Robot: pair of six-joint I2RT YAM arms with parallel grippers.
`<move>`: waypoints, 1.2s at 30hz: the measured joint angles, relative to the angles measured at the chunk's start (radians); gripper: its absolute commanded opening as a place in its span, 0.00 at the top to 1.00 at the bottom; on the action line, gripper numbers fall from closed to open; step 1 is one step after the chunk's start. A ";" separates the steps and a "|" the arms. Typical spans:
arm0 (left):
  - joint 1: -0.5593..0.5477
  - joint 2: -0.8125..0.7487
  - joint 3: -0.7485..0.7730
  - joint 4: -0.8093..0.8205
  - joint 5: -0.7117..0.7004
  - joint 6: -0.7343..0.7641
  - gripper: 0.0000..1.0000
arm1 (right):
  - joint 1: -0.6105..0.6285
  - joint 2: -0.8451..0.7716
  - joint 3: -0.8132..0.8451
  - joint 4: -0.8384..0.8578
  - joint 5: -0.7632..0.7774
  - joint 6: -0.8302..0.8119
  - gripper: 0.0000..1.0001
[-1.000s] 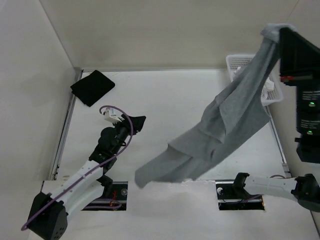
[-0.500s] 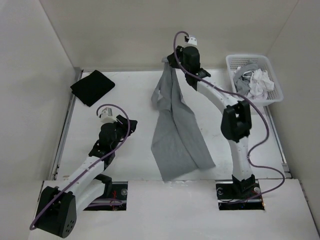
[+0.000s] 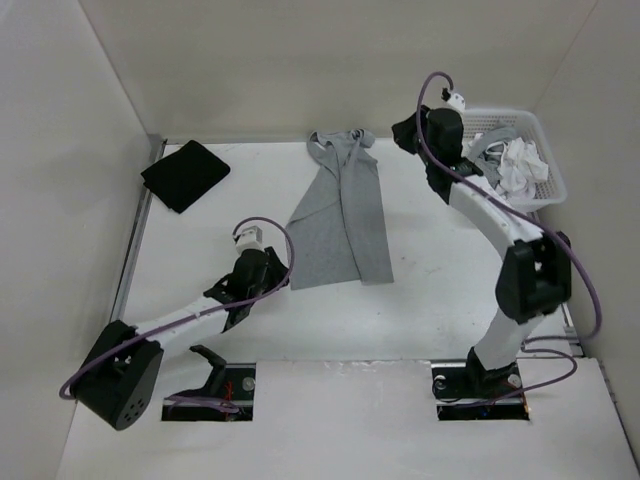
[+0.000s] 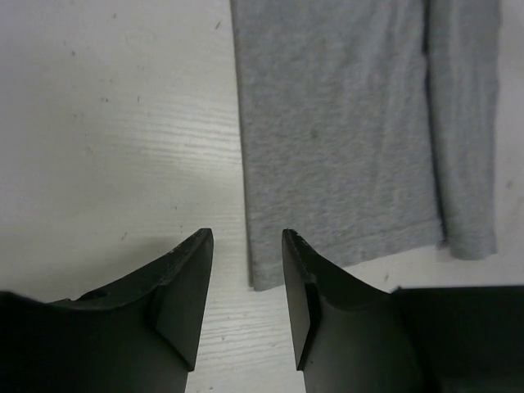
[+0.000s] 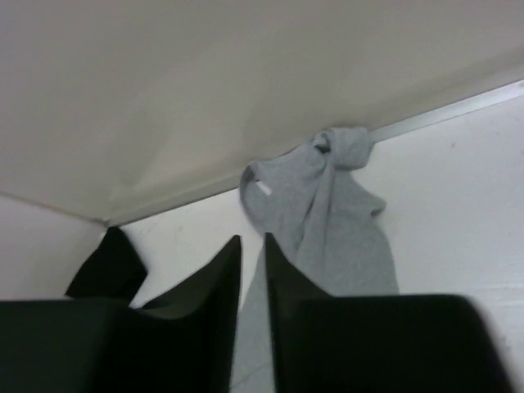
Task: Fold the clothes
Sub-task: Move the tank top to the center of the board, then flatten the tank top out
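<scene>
Left gripper [image 4: 247,237] gapes empty at the grey knit garment's [image 3: 340,220] 7 o'clock corner; right gripper [image 5: 252,239] — narrowly parted, empty. Garment lies sprawled, bunched toward 12 o'clock — no fold yet

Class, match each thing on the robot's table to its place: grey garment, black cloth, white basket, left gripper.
Things:
1 grey garment
2 black cloth
3 white basket
4 left gripper

Places:
A far right corner
B at the garment's near left corner, jaws apart
C far left corner
D lying in the middle

Pairs: 1-D; 2-C; 3-A; 4-B
</scene>
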 measured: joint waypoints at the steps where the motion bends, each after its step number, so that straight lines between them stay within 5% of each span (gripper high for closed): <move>1: -0.016 0.031 0.011 -0.013 -0.011 0.002 0.64 | 0.015 -0.085 -0.105 0.036 -0.003 0.005 0.92; 9: -0.078 0.225 0.104 -0.042 -0.034 -0.012 0.66 | 0.203 -0.426 -0.673 0.170 0.006 0.033 0.87; 14: -0.091 0.239 0.116 -0.053 -0.046 -0.035 0.69 | 0.261 -0.530 -0.882 0.170 0.033 0.040 0.78; 26: -0.179 0.258 0.149 -0.117 -0.124 -0.099 0.74 | 0.260 -0.678 -1.046 0.230 0.087 0.059 0.73; 36: -0.185 0.261 0.151 -0.132 -0.136 -0.149 0.75 | 0.260 -0.698 -1.111 0.242 0.116 0.068 0.59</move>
